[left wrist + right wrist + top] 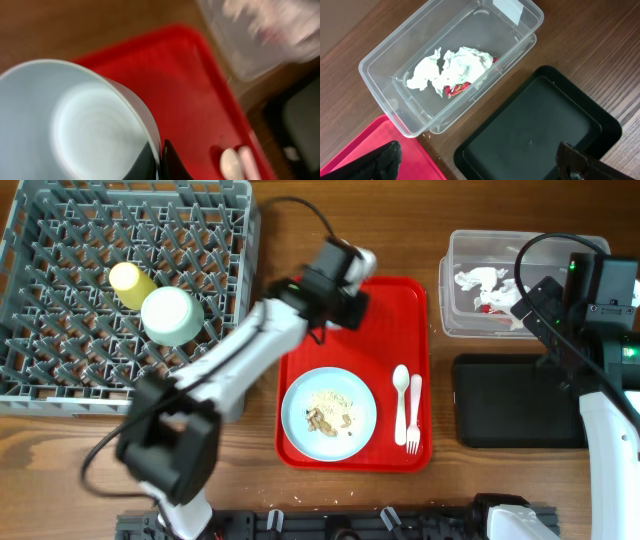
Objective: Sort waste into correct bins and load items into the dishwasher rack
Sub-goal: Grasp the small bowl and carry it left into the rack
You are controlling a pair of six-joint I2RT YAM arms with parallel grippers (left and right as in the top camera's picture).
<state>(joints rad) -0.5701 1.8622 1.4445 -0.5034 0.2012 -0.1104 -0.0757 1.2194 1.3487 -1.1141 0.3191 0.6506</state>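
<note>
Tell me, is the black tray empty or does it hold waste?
Empty. The right wrist view shows the black tray with a bare floor; the napkins and red wrapper lie in the clear tub.

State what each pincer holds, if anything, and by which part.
The left pincer is shut on the pale blue bowl, pinching its rim. The right pincer is open, holding nothing.

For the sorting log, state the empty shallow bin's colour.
Black; the tray shows best in right wrist view.

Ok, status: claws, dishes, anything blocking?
Left claw shut on pale blue bowl rim, over red tray. Right claw open, empty, above black tray. Plate with scraps, fork, spoon not yet loaded. No obstruction seen toward dishwasher rack.
</note>
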